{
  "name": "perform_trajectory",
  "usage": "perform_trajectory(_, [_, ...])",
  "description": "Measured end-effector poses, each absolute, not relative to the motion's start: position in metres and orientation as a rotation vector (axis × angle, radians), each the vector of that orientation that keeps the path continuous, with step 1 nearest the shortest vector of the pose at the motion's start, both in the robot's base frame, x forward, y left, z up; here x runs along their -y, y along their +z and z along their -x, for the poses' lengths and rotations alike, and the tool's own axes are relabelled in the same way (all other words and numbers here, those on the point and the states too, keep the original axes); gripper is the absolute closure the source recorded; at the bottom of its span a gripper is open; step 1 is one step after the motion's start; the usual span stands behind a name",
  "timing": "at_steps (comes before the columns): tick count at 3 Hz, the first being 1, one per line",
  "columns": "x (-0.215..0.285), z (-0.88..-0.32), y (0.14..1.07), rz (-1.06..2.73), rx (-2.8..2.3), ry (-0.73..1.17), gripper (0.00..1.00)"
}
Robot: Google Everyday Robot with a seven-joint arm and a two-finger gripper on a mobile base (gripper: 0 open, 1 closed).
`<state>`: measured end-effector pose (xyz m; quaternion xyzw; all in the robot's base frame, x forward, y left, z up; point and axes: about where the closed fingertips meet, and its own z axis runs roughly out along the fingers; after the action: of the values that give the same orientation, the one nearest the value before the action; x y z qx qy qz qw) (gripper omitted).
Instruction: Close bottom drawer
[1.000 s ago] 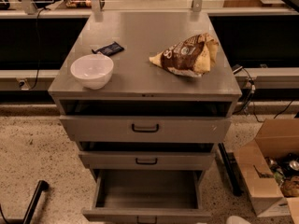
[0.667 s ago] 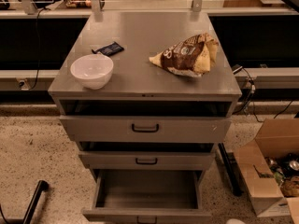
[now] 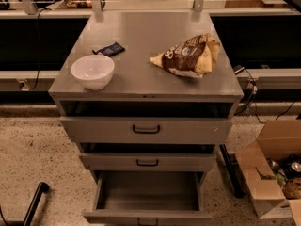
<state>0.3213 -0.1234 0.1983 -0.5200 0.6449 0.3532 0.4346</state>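
The grey metal cabinet [image 3: 146, 86] has three drawers. The bottom drawer [image 3: 148, 215] is pulled far out toward me, and its plain grey inside [image 3: 149, 192] is empty. Its small dark handle [image 3: 148, 221] is cut by the bottom edge of the camera view. The mid drawer [image 3: 147, 162] and the top drawer [image 3: 146, 129] each stick out a little. The gripper is not in view.
On the cabinet top are a white bowl [image 3: 92, 71], a small dark packet [image 3: 109, 49] and a brown chip bag [image 3: 187, 55]. An open cardboard box [image 3: 275, 171] with items stands on the floor at right. A black bar [image 3: 34, 204] leans at lower left.
A small pale shape at the bottom edge, right of the open drawer, has dropped out of view. The drawers and the things on top have not moved.
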Motion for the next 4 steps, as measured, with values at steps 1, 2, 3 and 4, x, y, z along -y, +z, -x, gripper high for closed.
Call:
perform_trajectory(1, [0.126,-0.339,0.190,1.293,-1.619,0.811,1.00])
perform_trajectory(2, [0.126,-0.366,0.185,1.293,-1.627,0.752,1.00])
perform_trajectory(3, [0.124,-0.395,0.184,1.275,-1.628,0.703,1.00])
perform_trajectory(4, [0.124,-0.408,0.182,1.263,-1.631,0.687,1.00])
